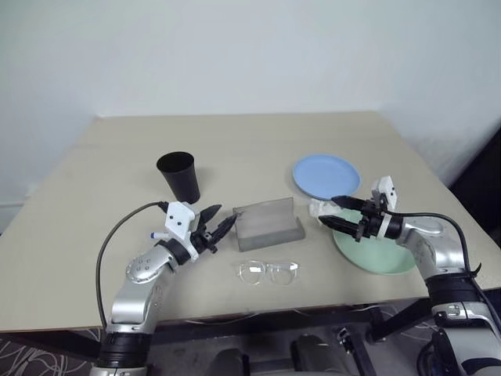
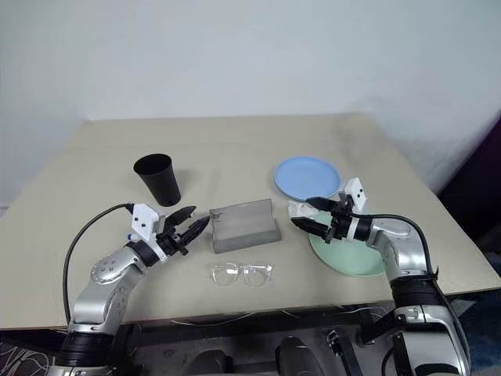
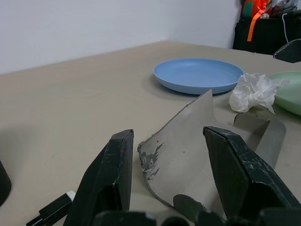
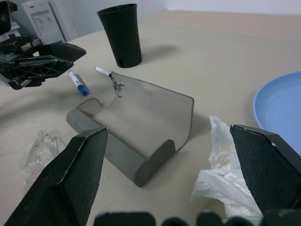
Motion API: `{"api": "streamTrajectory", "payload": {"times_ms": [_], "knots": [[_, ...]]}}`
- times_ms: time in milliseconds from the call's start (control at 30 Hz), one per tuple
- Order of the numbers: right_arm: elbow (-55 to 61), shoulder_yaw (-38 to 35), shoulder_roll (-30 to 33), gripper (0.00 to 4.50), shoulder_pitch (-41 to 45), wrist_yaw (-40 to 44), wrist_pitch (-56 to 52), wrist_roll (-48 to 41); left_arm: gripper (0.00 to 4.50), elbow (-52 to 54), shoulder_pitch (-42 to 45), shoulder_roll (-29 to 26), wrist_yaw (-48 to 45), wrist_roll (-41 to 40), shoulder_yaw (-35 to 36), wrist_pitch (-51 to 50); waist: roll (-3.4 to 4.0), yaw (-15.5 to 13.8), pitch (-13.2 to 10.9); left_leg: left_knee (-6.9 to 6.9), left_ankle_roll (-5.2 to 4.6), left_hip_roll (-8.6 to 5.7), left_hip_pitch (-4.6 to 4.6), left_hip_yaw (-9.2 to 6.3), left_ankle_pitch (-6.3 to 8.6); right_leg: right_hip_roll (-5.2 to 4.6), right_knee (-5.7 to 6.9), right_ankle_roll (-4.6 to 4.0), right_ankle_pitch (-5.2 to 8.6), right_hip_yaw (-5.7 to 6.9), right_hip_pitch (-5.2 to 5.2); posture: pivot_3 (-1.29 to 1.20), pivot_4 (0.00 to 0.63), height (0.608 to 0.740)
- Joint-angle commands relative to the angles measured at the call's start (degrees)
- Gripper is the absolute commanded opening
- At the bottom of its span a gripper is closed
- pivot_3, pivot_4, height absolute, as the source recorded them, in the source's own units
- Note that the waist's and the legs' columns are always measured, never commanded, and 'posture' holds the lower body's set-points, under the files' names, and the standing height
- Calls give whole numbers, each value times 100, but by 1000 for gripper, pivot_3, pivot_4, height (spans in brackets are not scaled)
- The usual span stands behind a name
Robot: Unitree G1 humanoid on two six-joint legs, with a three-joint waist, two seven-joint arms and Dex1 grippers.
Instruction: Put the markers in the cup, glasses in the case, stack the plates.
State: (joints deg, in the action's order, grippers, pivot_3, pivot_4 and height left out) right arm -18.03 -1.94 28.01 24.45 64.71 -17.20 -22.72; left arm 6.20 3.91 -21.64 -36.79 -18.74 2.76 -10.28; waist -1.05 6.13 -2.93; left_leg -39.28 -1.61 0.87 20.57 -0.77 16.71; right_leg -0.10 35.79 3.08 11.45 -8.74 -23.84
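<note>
So the thing that mattered here was the open grey felt-like glasses case, sitting mid-bench with its lid up and its long axis running side to side across the tan bench. The left gripper was just beside the case's left end, fingers spread and holding nothing, pointing roughly level at it. The right gripper sat off the case's right end, also wide apart and empty, hovering over the crumpled white tissue and the edge of the pale mint green round plate.

The clear transparent-framed glasses lay flat in front of the case, nearer the robot, long axis also side to side, parallel to the case. I'd say the left gripper was a bit nearer to them.

The blue-capped white marker and the black-capped one lay on the bench between the black tapered plastic cup and the case, right by the left gripper. The light blue round plate sat behind the green one, barely apart.
</note>
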Motion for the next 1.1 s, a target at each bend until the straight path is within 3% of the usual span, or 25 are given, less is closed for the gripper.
{"api": "streamTrajectory", "payload": {"times_ms": [33,733,1100], "knots": [[336,-168,73,4500,-27,-61,-26,-142,2441,271,3,-19,-14,-5,-51,-3,1,0,0,0,0,0,0,0,0,0,0,0,0,0,0,0,0,740],[925,-666,514,4500,-512,-729,-181,-146,2441,661,-374,-382,-488,-602,399,-252,1,1,-2,0,0,0,1,3,0,-2,-1,-1,1,-1,-2,0,0,740],[398,-677,656,4500,-250,-1313,31,312,2441,726,-261,-353,-763,-660,108,-376,1,1,-2,0,0,0,0,5,0,-2,-4,-3,2,-1,-1,0,0,740]]}}
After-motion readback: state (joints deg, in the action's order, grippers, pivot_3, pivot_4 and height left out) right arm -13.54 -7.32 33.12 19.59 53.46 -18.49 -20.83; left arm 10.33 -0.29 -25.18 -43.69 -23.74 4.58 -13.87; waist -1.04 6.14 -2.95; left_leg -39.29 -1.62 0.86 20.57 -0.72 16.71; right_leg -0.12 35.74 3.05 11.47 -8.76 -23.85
